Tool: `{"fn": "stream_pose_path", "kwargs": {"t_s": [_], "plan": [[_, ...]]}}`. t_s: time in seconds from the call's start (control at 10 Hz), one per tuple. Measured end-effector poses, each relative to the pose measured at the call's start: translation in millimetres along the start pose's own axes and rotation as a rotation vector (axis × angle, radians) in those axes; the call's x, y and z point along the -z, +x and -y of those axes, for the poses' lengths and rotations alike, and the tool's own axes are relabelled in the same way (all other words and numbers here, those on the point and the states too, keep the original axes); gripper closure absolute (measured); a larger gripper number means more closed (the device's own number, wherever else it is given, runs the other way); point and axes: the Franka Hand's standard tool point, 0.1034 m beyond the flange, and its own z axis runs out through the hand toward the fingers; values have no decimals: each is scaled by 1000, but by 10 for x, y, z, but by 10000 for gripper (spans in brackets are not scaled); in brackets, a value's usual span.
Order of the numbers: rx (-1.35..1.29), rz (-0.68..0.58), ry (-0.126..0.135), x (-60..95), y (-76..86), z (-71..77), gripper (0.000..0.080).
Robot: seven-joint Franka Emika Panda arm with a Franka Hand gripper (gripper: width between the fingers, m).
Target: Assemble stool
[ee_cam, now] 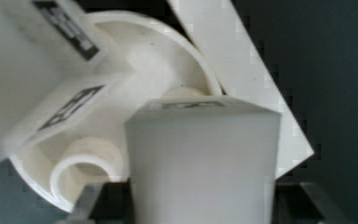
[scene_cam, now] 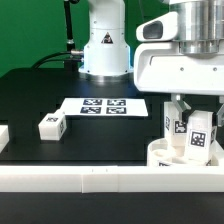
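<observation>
Your gripper [scene_cam: 195, 115] clamps the held leg [ee_cam: 202, 150] at the seat [scene_cam: 163, 155], by the table's [scene_cam: 100, 142] front edge. At least 1 loose leg [scene_cam: 51, 125] lies unfitted, so assembly is unfinished.

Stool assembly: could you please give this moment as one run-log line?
fingers: closed on first leg | first leg: upright at seat | second leg: standing on seat | third leg: loose on table

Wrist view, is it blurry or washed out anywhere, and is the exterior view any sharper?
Wrist view: the leg fills the foreground, soft and out of focus, and the seat behind glares white. Exterior view: sharper and evenly lit, though the white rail nearly blows out against the black table.
</observation>
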Motion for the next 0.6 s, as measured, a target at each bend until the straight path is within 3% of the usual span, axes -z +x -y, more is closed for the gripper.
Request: {"fn": "stream_pose_path", "kwargs": {"t_s": [0.6], "plan": [[-936,40,36,-18,-45,75,465]]}}
